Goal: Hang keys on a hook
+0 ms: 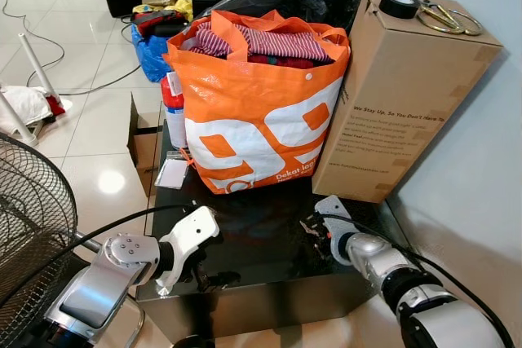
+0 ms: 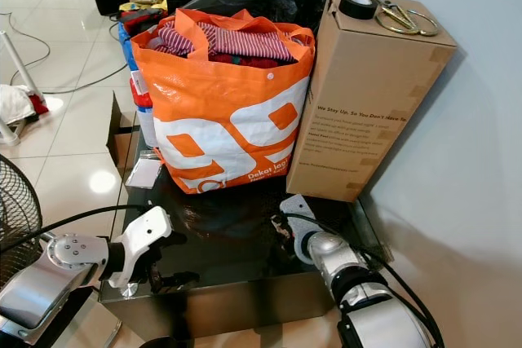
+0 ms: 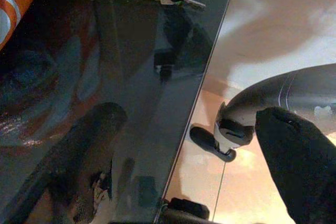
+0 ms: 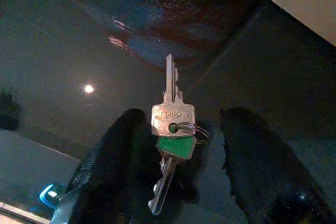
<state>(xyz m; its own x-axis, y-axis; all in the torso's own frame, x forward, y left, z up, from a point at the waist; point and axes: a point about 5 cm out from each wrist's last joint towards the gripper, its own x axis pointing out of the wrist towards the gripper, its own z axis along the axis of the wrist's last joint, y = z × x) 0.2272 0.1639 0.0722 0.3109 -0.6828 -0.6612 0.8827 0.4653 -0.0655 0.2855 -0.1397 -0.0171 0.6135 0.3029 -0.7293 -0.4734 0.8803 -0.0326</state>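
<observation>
Right wrist view: the keys lie flat on the black desk, between the spread fingers of the right gripper, which has hold of nothing. The left gripper rests at the desk's front edge, empty, fingers apart. Judged from this, the task is barely begun: keys not yet grasped, lifting and hanging remain, and I see no hook.

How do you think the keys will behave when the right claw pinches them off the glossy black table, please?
The keys look thin and flat on the glossy table, so they may skid. Two joined by a ring would likely dangle. The right claw straddles them.
</observation>
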